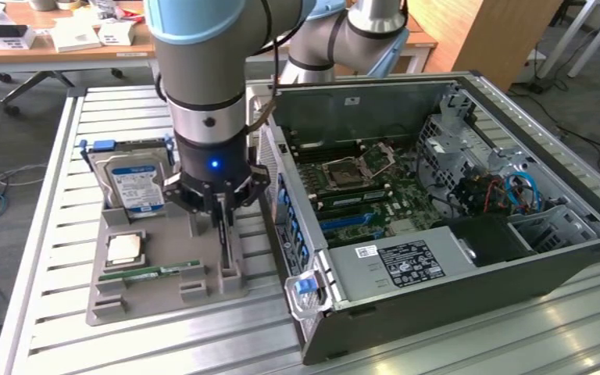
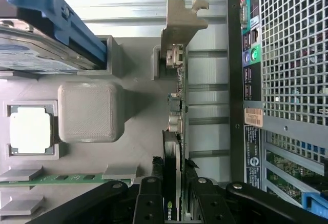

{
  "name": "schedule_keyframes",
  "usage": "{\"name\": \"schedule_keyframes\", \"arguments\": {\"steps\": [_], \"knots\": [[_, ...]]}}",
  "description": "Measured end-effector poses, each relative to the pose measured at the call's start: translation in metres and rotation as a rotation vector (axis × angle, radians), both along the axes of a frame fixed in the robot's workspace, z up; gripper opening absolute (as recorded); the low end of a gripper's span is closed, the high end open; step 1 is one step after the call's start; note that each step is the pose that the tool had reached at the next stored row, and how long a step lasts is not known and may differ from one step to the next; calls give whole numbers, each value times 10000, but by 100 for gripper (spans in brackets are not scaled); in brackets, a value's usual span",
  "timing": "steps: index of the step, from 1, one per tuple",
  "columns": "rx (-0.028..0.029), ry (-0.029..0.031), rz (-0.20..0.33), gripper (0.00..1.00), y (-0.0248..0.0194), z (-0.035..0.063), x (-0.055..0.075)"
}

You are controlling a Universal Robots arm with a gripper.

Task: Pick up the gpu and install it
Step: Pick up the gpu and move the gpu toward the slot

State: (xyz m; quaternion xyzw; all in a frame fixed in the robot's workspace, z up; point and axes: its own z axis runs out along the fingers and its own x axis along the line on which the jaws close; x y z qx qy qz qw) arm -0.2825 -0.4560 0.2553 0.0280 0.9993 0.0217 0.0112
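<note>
Over on the exterior view's left, a grey plastic holder tray (image 1: pixel 149 303) on the slatted metal counter (image 1: pixel 40 258) carries a blue-labelled silver hard drive (image 1: pixel 133 187). Just beside that, the gpu (image 2: pixel 174 106), a thin dark green card with a silver end bracket, stands on edge in the tray's slot. Arm's pointing straight down, claw (image 1: pixel 216 205) straddling the card, and it's clamped. I reckon it's light, stiff and fragile, so grip the flat faces. An open black PC case (image 1: pixel 446 203) sits on the right.
</note>
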Motion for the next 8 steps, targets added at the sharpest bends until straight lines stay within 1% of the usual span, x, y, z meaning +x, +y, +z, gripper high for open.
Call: {"name": "schedule_keyframes", "arguments": {"steps": [2,8], "knots": [[0,0,0,26,0,74,0],[-1,1,0,26,0,342,0]]}}
